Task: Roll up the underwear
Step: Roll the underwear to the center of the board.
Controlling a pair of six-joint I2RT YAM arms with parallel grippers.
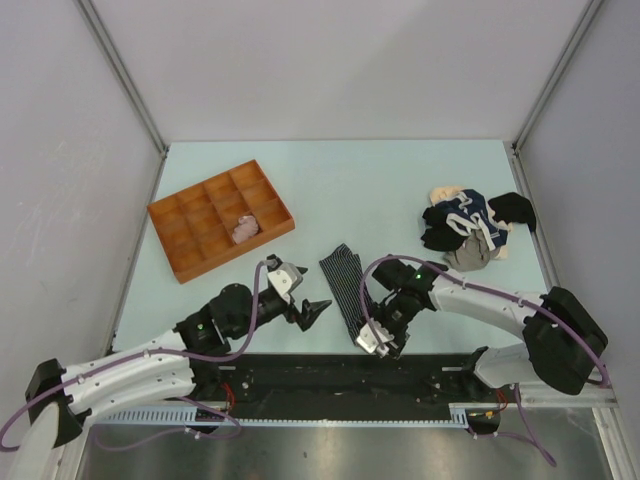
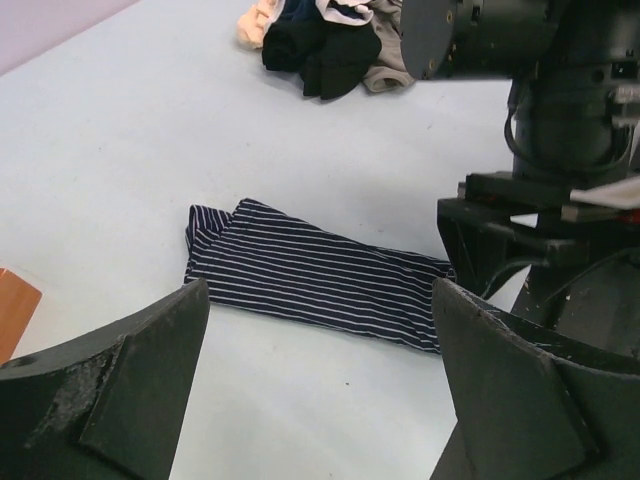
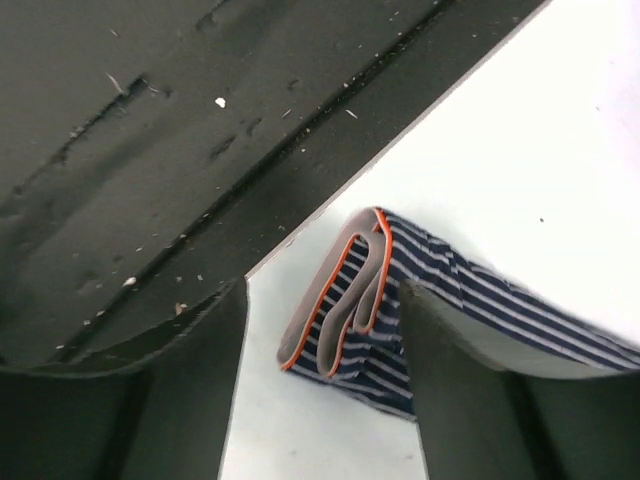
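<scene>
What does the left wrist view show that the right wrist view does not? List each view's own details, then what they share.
Left wrist only: the striped underwear at its whole length, lying flat; the heap of other garments beyond it; the right arm; and a corner of the orange tray.

Right wrist only: the folded end's orange-edged waistband, and the dark strip along the table edge.

Both: the striped underwear on the pale table.

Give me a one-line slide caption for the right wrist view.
Right gripper open around the folded end of the striped underwear, at the edge of the table.
</scene>
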